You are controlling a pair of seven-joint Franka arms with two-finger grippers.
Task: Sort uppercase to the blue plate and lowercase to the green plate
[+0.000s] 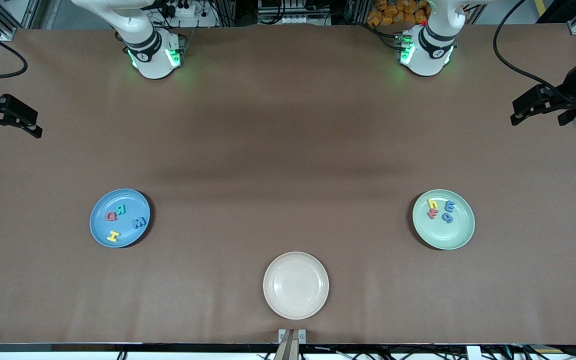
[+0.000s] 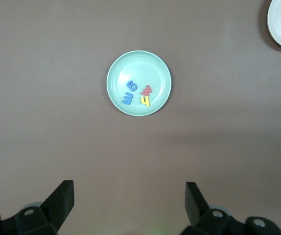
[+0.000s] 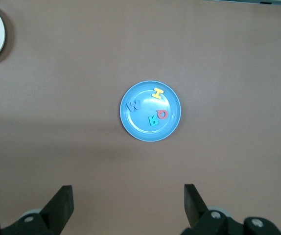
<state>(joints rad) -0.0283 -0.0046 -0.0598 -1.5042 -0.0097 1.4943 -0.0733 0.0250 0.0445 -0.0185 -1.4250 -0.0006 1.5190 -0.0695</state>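
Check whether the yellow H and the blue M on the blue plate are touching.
Apart. The right wrist view shows bare blue plate between the yellow H and the blue M.

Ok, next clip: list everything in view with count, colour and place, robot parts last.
blue plate: one, light blue, toward the right arm's end.
uppercase letters: four, red Q, teal R, blue M, yellow H, all on the blue plate.
green plate: one, pale mint, toward the left arm's end.
lowercase letters: four, yellow, red, two blue, all on the green plate.
cream plate: one, nearest the front camera, nothing on it.
left tool: open, waiting at the table's edge.
right tool: open, likewise.
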